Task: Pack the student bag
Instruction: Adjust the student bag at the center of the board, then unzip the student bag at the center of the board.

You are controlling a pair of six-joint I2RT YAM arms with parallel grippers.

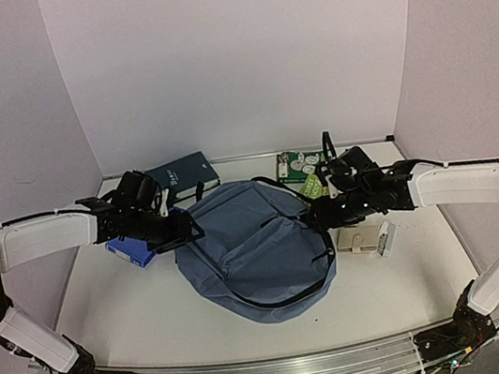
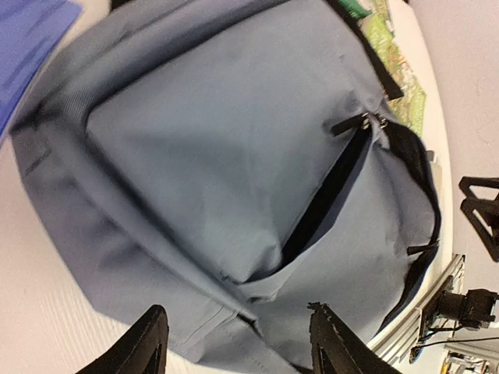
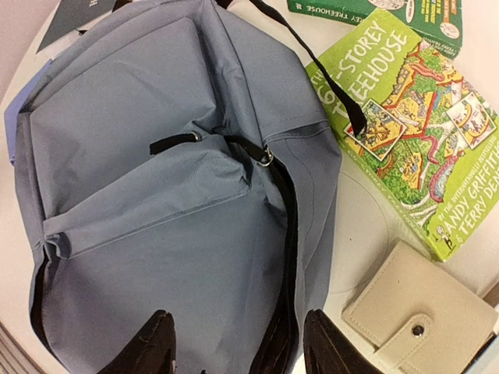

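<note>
The student bag (image 1: 254,248) is a large slate-blue backpack lying flat in the middle of the table; it also shows in the left wrist view (image 2: 210,156) and in the right wrist view (image 3: 156,202). Its front pocket zipper (image 2: 331,191) stands open. My left gripper (image 1: 184,232) is open and empty at the bag's left edge; in its wrist view (image 2: 238,343) the fingers straddle the fabric. My right gripper (image 1: 316,217) is open and empty over the bag's right edge, its fingers (image 3: 238,347) either side of the black main zipper (image 3: 288,257).
A dark book (image 1: 183,176) and a bright-blue book (image 1: 131,252) lie left of the bag. Green Treehouse books (image 3: 405,117) and a cream wallet (image 3: 421,315) lie to its right, with a small white item (image 1: 387,239). Walls close the table on three sides.
</note>
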